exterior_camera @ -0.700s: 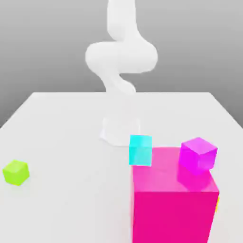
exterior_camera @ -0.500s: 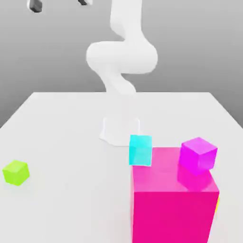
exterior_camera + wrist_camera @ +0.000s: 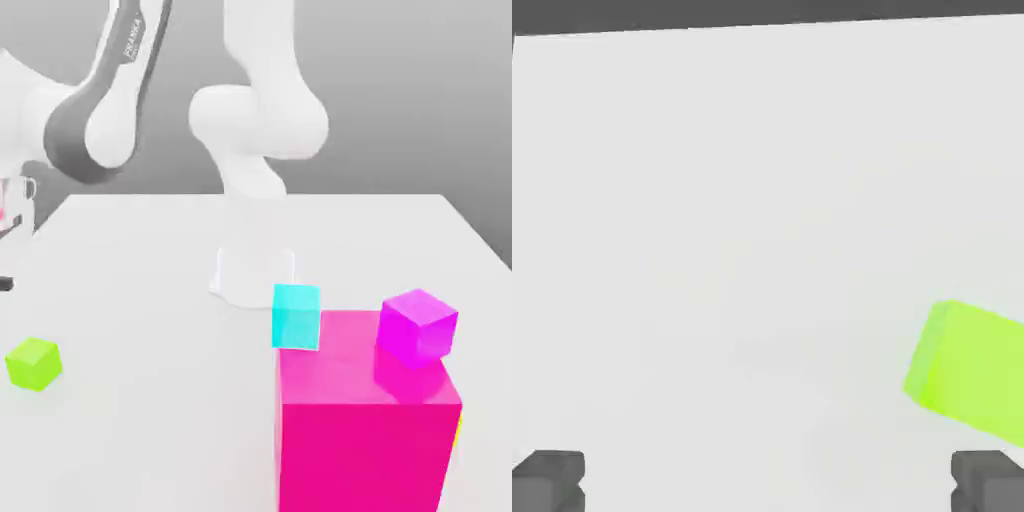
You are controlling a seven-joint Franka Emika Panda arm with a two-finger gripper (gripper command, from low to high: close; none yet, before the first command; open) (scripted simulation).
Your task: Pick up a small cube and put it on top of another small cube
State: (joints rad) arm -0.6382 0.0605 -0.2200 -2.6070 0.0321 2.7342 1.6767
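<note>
- The gripper (image 3: 768,482) hangs over the white table (image 3: 150,420) with its jaws spread wide, holding nothing.
- The green cube (image 3: 33,362) (image 3: 967,372) sits alone on the table, well apart from the big pink cube (image 3: 365,430).
- The violet cube (image 3: 418,325) rests on top of the big pink cube.
- The cyan cube (image 3: 296,316) stands just beside it.

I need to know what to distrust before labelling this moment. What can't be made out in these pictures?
- Small matte lime-green cube: hand view, far side cut off by the picture's edge.
- Open gripper: hand view, fingertips alone visible, the rest cut off.
- Large hot-pink cube: exterior view, base cut off; yellow sliver behind it unidentifiable.
</note>
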